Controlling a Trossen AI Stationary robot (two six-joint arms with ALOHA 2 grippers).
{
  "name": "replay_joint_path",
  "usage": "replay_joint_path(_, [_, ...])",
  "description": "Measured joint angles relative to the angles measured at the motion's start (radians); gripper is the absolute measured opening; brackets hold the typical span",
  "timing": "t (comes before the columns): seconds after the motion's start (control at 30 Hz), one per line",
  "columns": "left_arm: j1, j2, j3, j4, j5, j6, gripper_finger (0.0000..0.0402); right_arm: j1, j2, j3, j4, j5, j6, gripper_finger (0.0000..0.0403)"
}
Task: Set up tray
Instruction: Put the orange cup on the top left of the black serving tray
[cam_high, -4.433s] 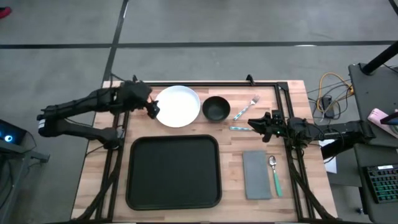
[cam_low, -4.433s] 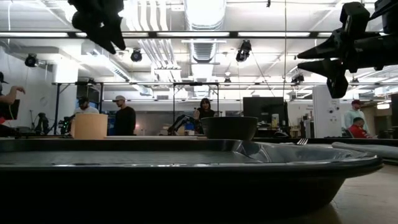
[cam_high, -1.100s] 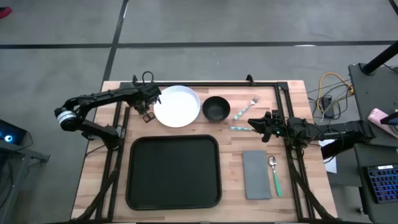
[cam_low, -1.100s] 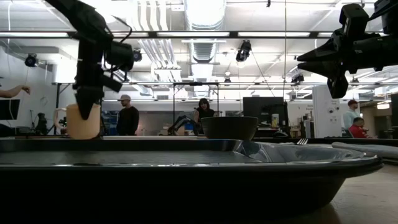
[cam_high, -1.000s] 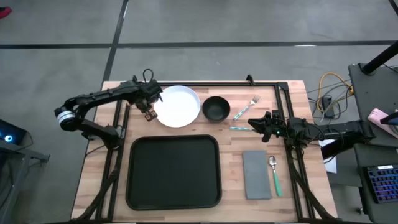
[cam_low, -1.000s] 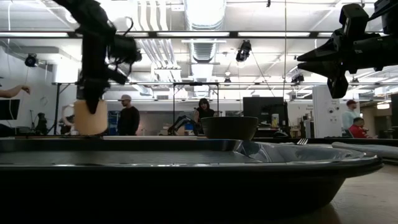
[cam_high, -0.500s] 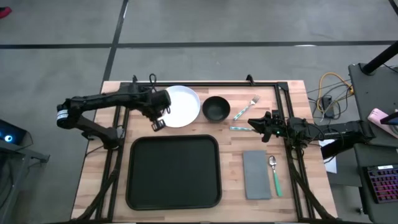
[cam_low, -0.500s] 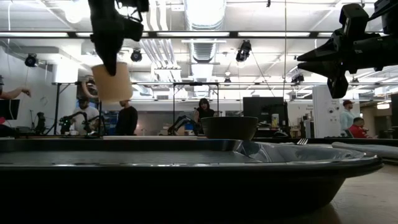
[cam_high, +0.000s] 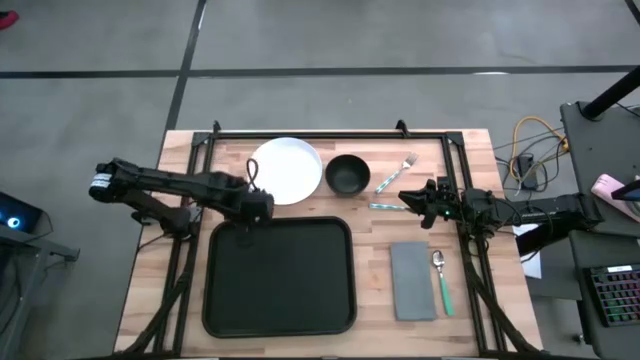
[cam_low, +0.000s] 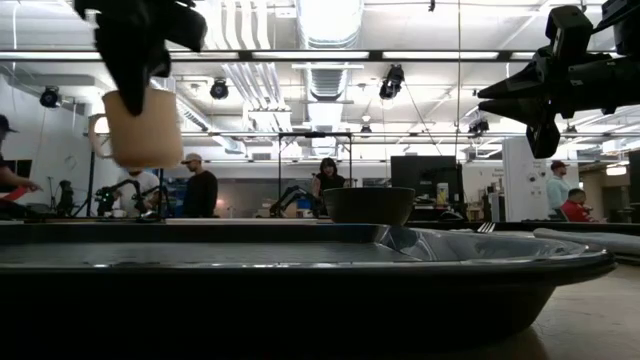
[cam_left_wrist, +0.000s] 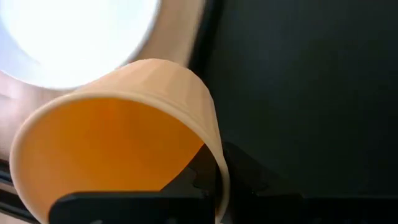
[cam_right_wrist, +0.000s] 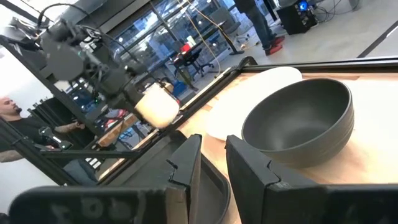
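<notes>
Hidden or cut off

From above, the left gripper (cam_high: 252, 212) covers the cup (cam_low: 143, 128) it holds, so the cup does not show there. In the left wrist view the cup's rim runs off the picture's edge and the plate (cam_left_wrist: 81, 34) is glare. In the low view the tray (cam_low: 300, 275) blocks the surface, and the fork (cam_high: 396, 173) shows only its tips.
</notes>
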Motion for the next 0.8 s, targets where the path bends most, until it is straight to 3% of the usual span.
replay_joint_path(0.4, [-0.178, 0.000, -0.107, 0.092, 0.068, -0.110, 0.0000, 0.000, 0.000, 0.000, -0.021, 0.000, -0.004, 0.0068])
replay_joint_path(0.8, [-0.218, 0.000, -0.276, 0.166, 0.153, -0.155, 0.0000, 0.000, 0.000, 0.000, -0.054, 0.000, 0.003, 0.0068])
